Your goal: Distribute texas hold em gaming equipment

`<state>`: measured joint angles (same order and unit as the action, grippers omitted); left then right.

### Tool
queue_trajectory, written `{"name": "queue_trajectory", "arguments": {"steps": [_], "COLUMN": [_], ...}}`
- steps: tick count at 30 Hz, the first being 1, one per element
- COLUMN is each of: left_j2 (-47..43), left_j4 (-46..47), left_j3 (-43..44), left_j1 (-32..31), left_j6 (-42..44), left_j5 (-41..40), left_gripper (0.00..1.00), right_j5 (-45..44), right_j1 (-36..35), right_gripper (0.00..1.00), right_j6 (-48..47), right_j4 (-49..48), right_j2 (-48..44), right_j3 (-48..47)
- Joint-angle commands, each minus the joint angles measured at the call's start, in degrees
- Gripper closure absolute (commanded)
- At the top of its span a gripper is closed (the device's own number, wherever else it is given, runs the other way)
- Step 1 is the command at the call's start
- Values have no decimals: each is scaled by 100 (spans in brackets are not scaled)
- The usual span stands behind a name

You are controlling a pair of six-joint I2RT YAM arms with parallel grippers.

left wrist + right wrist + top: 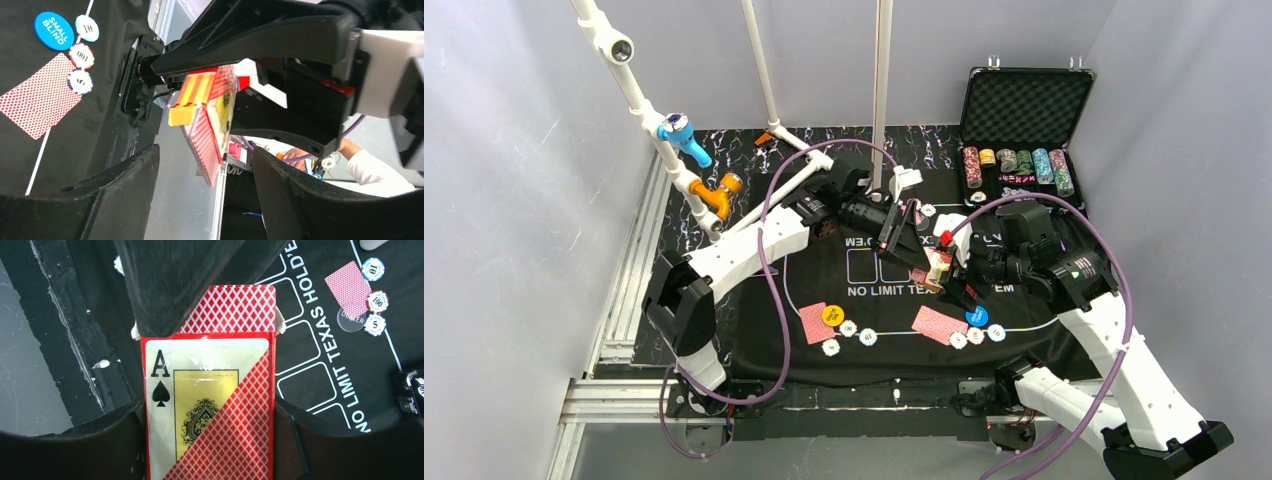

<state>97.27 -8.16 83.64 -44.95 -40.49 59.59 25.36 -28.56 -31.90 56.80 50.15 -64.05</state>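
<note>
My right gripper [944,270] is shut on a red card box [210,410] with an ace of spades on its front, held above the mat's middle. A red-backed card [235,310] sticks out of the box's top. My left gripper [900,238] is open. Its fingers [105,200] stand either side of that card's end [207,145], and one finger lies over the card in the right wrist view. On the mat lie a card [814,325] with a yellow disc [831,314] and a card [939,323] with a blue disc [976,316], with chips [976,336] beside each.
The black felt mat [864,290] with white lettering covers the table. An open black case [1024,110] with chip stacks stands at the back right. White poles [882,90] rise at the back. A clear dealer disc [350,320] lies by a card [350,285].
</note>
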Motion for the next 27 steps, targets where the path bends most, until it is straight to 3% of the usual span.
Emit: {"name": "queue_trajectory", "arguments": {"steps": [1, 5, 10, 16, 22, 27], "left_j2": [19, 3, -159, -388, -495, -406], "left_j4": [-333, -329, -11, 306, 744, 755], "left_j3": [174, 89, -277, -489, -451, -383], "left_j1": [-13, 97, 360, 470, 473, 419], "left_j6": [78, 35, -187, -247, -499, -588], "left_j5": [-11, -42, 35, 110, 259, 172], "left_gripper": [40, 61, 68, 68, 49, 45], "right_j5": [216, 245, 259, 241, 228, 258], "right_j1": [17, 17, 17, 17, 17, 17], "right_gripper": [99, 99, 99, 99, 99, 99], "right_j6": [41, 35, 7, -18, -42, -22], "right_j4": [-344, -365, -366, -386, -398, -468], "right_j2": [-37, -66, -71, -63, 47, 115], "right_j3": [-333, -320, -306, -226, -264, -275]}}
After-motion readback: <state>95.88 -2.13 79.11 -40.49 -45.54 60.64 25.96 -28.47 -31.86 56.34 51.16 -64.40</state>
